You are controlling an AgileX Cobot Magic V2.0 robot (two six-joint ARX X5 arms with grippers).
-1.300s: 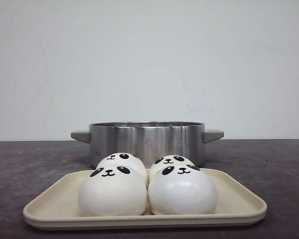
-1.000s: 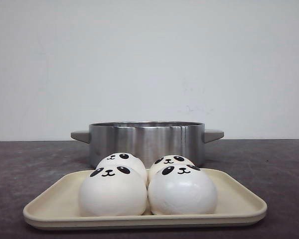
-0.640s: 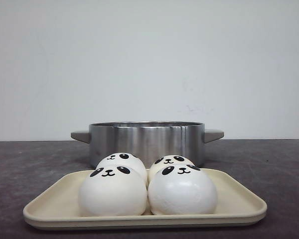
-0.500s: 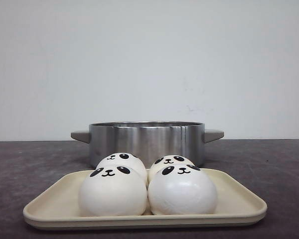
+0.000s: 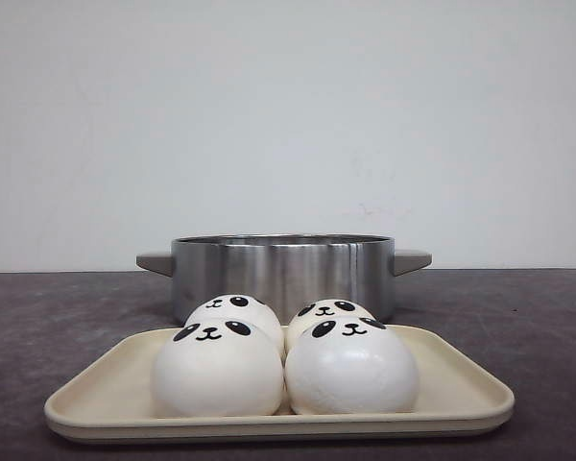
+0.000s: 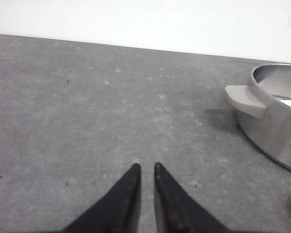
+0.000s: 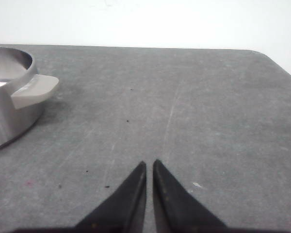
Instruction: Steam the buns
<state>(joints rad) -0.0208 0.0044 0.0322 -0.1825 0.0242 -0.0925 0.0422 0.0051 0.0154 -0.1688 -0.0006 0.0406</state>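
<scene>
- Four smooth white panda-faced buns (image 5: 284, 360) are sitting packed two by two on a shallow cream plastic tray (image 5: 466, 392) at the table's near edge, probably staged for pickup.
- A lidless round steel pot (image 5: 282, 271) is waiting just behind, mid-table.
- The left gripper (image 6: 146, 169) and right gripper (image 7: 149, 165) are hovering well out to either side of the pot, fingertips nearly together, holding nothing.

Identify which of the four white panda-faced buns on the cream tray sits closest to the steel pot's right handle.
The back-right white panda-faced bun: it lies in the rear row, on the side of the steel pot's right handle.
</scene>
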